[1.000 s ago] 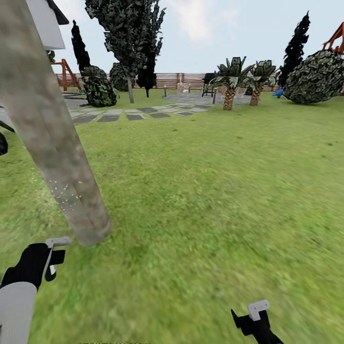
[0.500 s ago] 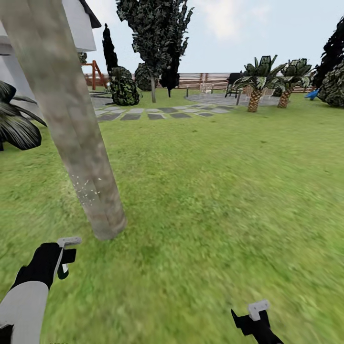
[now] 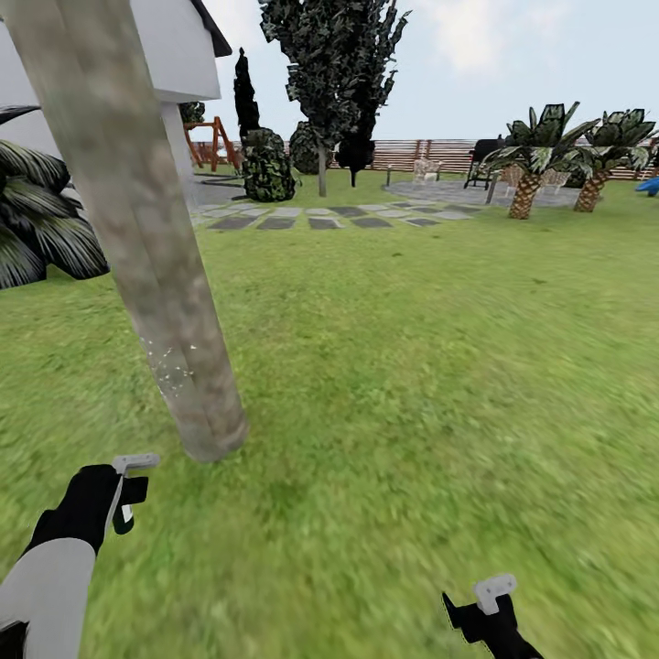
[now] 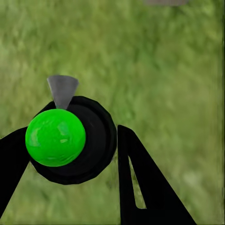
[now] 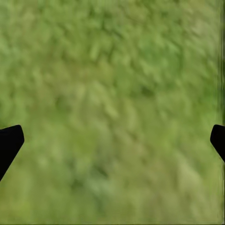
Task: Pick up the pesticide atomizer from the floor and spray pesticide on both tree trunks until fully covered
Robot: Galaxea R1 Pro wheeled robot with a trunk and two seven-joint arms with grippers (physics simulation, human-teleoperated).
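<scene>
Head view: the left gripper (image 3: 124,494) sits low at the left, its jaws closed on the pesticide atomizer (image 3: 125,490), a pale grey piece of the gripper showing above the black fingers; the atomizer is held above the grass floor (image 3: 384,384), just short of the base of the near tree trunk (image 3: 146,238); the trunk is a thick column of mottled grey-brown bark, leaning in the picture and narrowing towards where it meets the grass; a small cluster of pale specks lies on the bark in the lower part of the trunk.

Left wrist view: the atomizer (image 4: 70,138) appears end-on as a dark round body with a bright green spot, gripped between the two black fingers (image 4: 140,187); a grey wedge projects from its rim; blurred grass lies beyond.

The right gripper (image 3: 490,613) is low at the right of the head view, over bare grass; right wrist view: the jaws stand wide, with only the two dark fingertips (image 5: 9,143) at the picture's edges and grass between them.

Farther off: a second tree (image 3: 334,64) with dark jagged foliage stands beside grey stepping stones (image 3: 311,218); two short palms (image 3: 558,151) stand at the right before a brown slatted fence (image 3: 439,154); a white building (image 3: 174,55) is behind the near trunk.
</scene>
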